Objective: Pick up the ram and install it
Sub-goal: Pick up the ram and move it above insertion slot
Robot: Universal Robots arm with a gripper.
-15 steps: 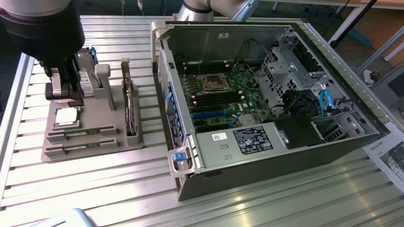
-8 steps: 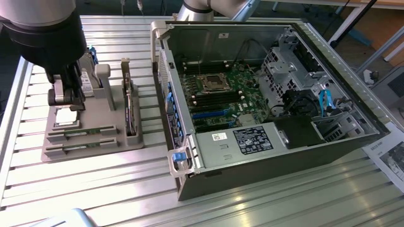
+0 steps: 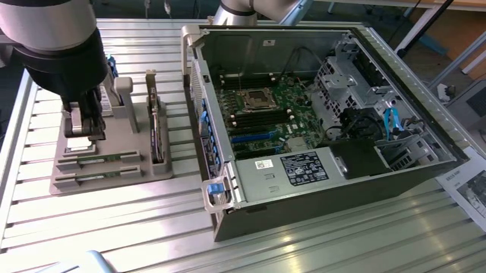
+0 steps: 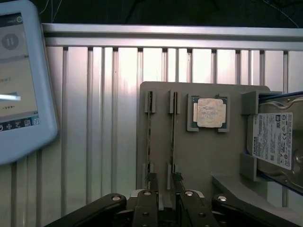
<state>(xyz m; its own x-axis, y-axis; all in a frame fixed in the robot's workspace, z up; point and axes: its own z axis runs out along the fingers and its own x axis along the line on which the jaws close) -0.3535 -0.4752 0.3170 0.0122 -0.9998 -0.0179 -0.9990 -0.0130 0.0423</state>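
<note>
Two ram sticks stand on edge in slots of a grey holder tray (image 3: 114, 187): one ram (image 4: 149, 137) and a second ram (image 4: 173, 137) beside it. In the exterior view they lie at the tray's near end (image 3: 99, 159). My gripper (image 3: 82, 129) hangs over the tray just behind them. In the wrist view the gripper (image 4: 164, 191) stands open close to one end of the two sticks, its black fingers (image 4: 147, 208) holding nothing. The open computer case (image 3: 251, 40) lies at the exterior view's right, its motherboard (image 3: 266, 119) showing black memory slots.
On the tray also sit a silvery processor chip (image 4: 209, 113), a hard drive (image 4: 277, 142) and a tall dark expansion card (image 3: 156, 133). A tablet (image 4: 19, 80) lies on the slatted metal table (image 3: 114, 227). A sheet of paper (image 3: 470, 190) lies beside the case.
</note>
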